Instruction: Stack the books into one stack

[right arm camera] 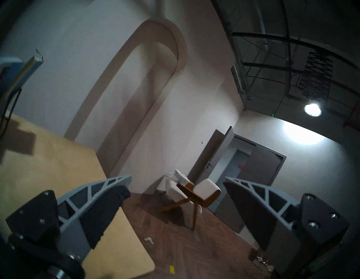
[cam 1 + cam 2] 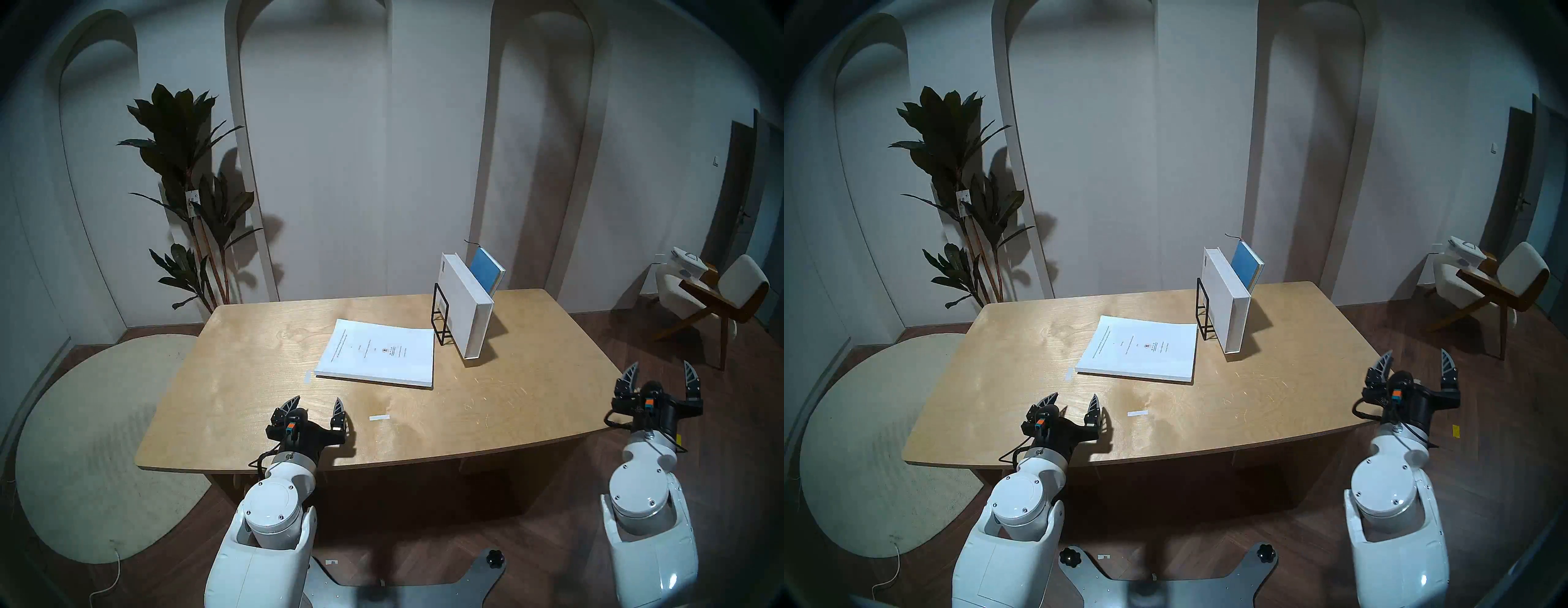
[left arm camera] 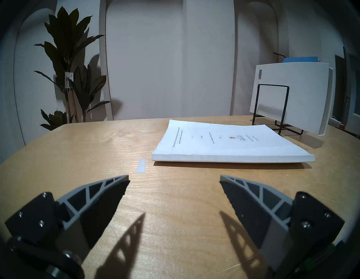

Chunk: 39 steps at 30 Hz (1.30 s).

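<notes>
A large thin white booklet lies flat near the middle of the wooden table. A thick white hardcover stands upright in a black wire rack at the back right. A blue notebook leans behind it. My left gripper is open and empty, low over the table in front of the booklet. My right gripper is open and empty, past the table's right edge, over the floor.
Two small white tape strips lie on the table. A potted plant stands at the back left, a chair at the right, a pale round rug on the floor at the left.
</notes>
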Each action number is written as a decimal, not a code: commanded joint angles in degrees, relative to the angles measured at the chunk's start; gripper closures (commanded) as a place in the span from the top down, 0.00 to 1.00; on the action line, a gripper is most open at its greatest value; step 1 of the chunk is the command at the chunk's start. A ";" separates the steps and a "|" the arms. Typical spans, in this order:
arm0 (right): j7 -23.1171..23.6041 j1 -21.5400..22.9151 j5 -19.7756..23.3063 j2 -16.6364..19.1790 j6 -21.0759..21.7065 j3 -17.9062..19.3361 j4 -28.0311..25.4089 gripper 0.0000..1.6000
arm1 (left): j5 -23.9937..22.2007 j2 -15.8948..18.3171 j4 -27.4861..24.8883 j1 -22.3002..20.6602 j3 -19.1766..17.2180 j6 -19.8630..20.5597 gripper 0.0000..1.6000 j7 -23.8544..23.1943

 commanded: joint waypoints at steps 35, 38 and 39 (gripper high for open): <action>42.69 -4.33 28.20 25.94 -25.74 15.05 12.10 1.00 | -0.08 -0.07 -3.49 0.22 -0.20 -0.38 1.00 0.11; 45.06 -3.15 30.03 26.52 -26.48 15.05 14.42 1.00 | -0.08 -0.08 -3.66 0.32 -0.21 -0.30 1.00 0.11; 45.02 -2.60 30.98 25.98 -25.66 15.10 14.92 1.00 | -0.08 -0.09 -3.71 0.35 -0.22 -0.27 1.00 0.10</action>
